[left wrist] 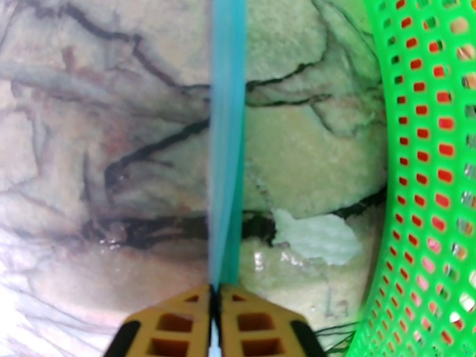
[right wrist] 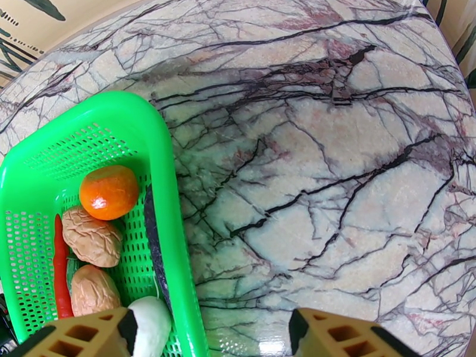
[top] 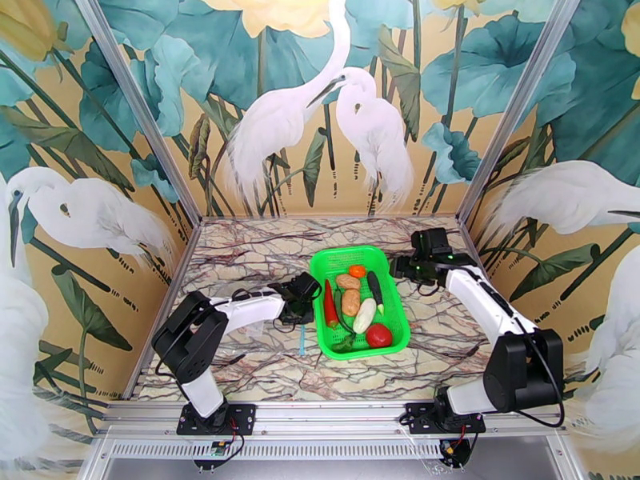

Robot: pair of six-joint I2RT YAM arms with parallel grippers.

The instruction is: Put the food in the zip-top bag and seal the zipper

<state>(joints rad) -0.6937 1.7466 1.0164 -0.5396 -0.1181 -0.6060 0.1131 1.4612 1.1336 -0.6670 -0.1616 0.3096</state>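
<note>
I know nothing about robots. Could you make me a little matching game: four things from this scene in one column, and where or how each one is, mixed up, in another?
Things
1. left gripper
2. right gripper
3. tomato
4. orange

Place or state
A. at the far end of the green basket
B. open, over the basket's right rim
C. shut on the blue zipper
D. at the near end of the basket

Pairs: 1-C, 2-B, 3-D, 4-A
</note>
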